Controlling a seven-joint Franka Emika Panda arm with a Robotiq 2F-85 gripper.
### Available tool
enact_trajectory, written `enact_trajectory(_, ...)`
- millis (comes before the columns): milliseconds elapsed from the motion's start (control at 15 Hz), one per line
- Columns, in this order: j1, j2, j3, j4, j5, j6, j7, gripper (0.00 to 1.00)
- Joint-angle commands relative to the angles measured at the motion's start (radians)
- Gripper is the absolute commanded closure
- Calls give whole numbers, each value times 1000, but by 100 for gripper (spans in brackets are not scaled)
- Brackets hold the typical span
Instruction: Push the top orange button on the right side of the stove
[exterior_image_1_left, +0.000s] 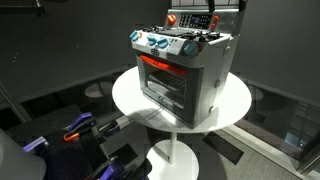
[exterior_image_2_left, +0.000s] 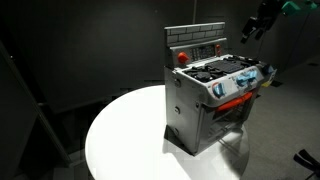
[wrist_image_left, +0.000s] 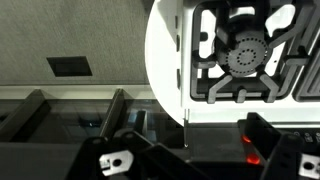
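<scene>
One stove (exterior_image_1_left: 185, 75) stands on a round white table (exterior_image_1_left: 130, 98), seen in both exterior views and, from straight above, in the wrist view. In an exterior view the gripper (exterior_image_2_left: 253, 24) hangs in the air above the stove (exterior_image_2_left: 215, 95), out past the far end of its raised back panel (exterior_image_2_left: 197, 40). It is clear of the stove and touches nothing. In the wrist view the gripper (wrist_image_left: 190, 152) comes in from the bottom edge. Its two dark fingers (wrist_image_left: 113, 160) are spread wide apart with nothing between them, so it is released. The stove (wrist_image_left: 245, 60) fills the upper right of that view. Its near edge lies just above the fingers, and a sliver of the table (wrist_image_left: 165, 60) shows beside it.

The stove is a small grey-silver box. A dark glass door (exterior_image_1_left: 165, 88) takes up the front, with a band of orange-red trim (exterior_image_1_left: 160, 64) above it. A row of blue-white knobs (exterior_image_1_left: 152, 42) lines the top front edge. Black burner grates (wrist_image_left: 240, 55) cover the cooktop, and one has a round perforated disc at its centre. The back panel stands upright behind the cooktop, patterned like brick, and a round red-orange button (exterior_image_2_left: 181, 57) sits at one end of it. The same button (exterior_image_1_left: 172, 18) also shows in an exterior view from the front. The table (exterior_image_2_left: 120, 130) carries only the stove, which stands toward one side of the top rather than at its middle, against a dark background
</scene>
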Motion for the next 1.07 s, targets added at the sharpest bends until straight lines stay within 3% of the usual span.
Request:
enact_trajectory(0,1,0,-2,3,0,-2,-1,0)
enact_trajectory(1000,36,163,14,128,-13,73,46,0)
